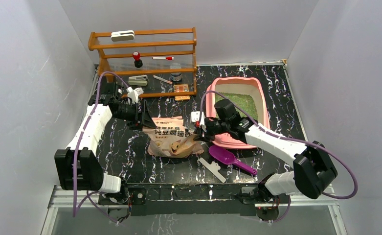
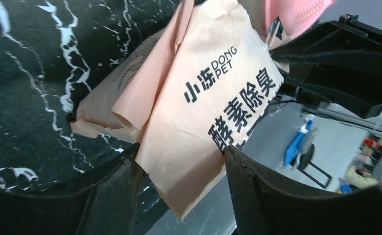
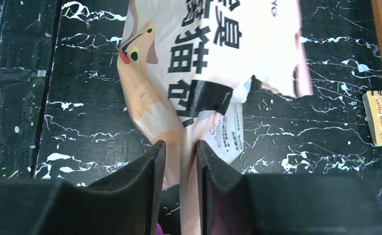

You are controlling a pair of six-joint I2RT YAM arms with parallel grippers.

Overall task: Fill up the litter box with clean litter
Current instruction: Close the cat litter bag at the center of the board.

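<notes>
The pink litter box [image 1: 234,80] stands at the back right with a flat patch of green clean litter [image 1: 242,103] inside. A beige printed litter bag [image 1: 171,139] lies crumpled on the black marble table between my two arms. My left gripper [image 1: 142,115] is at the bag's upper left. In the left wrist view it [image 2: 181,152] stands open, with a flat corner of the bag [image 2: 198,98] hanging between its fingers. My right gripper [image 1: 201,128] is at the bag's right edge. In the right wrist view it [image 3: 180,144] is pinched on a narrow fold of the bag [image 3: 193,54].
A purple scoop [image 1: 230,159] and a white strip [image 1: 212,169] lie near the front, right of the bag. A wooden shelf rack [image 1: 142,58] with small items stands at the back left. Stray green granules [image 3: 272,120] dot the table, and a small card [image 3: 378,117] lies by the rack.
</notes>
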